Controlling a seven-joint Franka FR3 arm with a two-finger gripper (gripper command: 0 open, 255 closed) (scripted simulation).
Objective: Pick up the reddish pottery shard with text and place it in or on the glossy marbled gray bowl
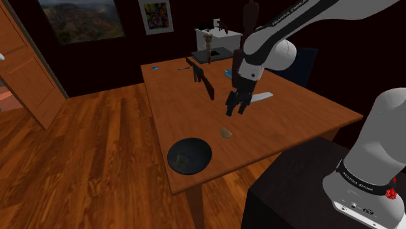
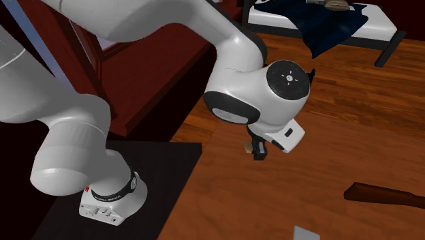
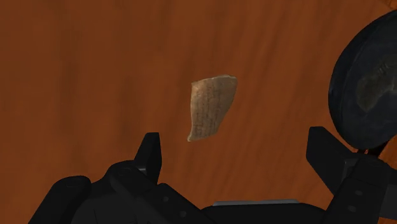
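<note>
A small tan-brown pottery shard (image 3: 211,107) with lines of writing lies flat on the wooden table (image 1: 286,117); in the shoulder view the shard (image 1: 226,133) sits just right of a dark glossy round bowl (image 1: 189,155) near the table's front corner. The bowl (image 3: 369,95) also shows beside the shard at the wrist view's edge. My black gripper (image 1: 236,105) hangs above the table, a short way behind the shard, and its fingers (image 3: 150,153) stand apart with nothing between them. In the second exterior view the arm's wrist hides most of the gripper (image 2: 259,148).
A dark long gun-like object (image 1: 202,77) lies further back on the table, with a grey flat card (image 1: 261,97) to its right and a small blue item (image 1: 155,67) at the far corner. A white cabinet (image 1: 215,39) stands behind. A wooden door (image 1: 26,71) is at the shoulder view's left.
</note>
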